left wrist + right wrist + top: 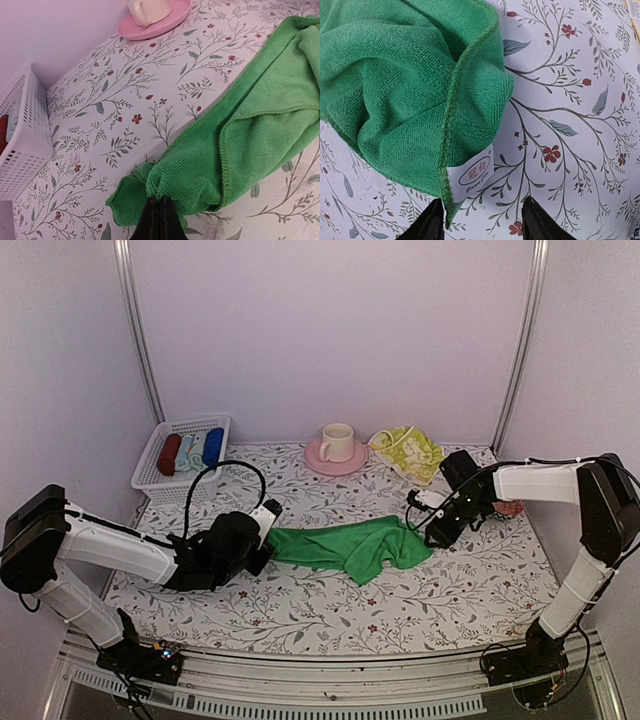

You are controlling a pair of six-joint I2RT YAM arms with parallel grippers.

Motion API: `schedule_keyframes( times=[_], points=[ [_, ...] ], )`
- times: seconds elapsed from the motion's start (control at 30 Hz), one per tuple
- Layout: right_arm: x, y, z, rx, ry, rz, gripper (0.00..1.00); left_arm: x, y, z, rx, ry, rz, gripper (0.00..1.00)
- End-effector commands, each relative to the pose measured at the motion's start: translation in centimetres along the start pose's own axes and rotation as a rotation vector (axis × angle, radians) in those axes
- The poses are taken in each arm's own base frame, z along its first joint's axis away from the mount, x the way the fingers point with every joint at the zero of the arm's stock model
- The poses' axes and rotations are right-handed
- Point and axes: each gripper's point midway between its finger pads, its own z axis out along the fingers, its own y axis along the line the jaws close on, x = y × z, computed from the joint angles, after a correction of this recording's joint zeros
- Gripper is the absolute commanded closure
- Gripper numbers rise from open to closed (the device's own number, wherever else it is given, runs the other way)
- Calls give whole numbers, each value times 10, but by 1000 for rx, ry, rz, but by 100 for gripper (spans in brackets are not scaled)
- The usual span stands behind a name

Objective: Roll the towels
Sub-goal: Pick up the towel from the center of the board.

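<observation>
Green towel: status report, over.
Left fingers shut on green towel's corner. Right fingers open by its labelled corner, not gripping. Towel crumpled, not rolled. Yellow towel heaped at back, clear of it.

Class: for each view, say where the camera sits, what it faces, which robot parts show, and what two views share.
Top external: high behind left arm and right arm, looking down on the table; both show.
Left wrist: faces the green towel; left gripper pinches its edge.
Right wrist: over the towel's labelled corner; right gripper open.
Shared: the towel.
</observation>
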Motion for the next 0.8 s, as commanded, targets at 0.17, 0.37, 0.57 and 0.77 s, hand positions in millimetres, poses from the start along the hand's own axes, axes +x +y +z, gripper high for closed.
schedule_keyframes(
  times=[0.17,0.37,0.57,0.77],
  points=[
    [-4,17,-19,0,-75,-88,34,-5,2,4,-11,-3,-10,100],
    [-8,21,-9,47,-63,-131,33,-5,2,4,-11,-2,-11,100],
    [4,9,6,111,-2,-120,40,-5,2,4,-10,-3,-12,100],
    [10,7,13,123,26,-117,50,-5,2,3,-9,-4,-12,100]
  ],
)
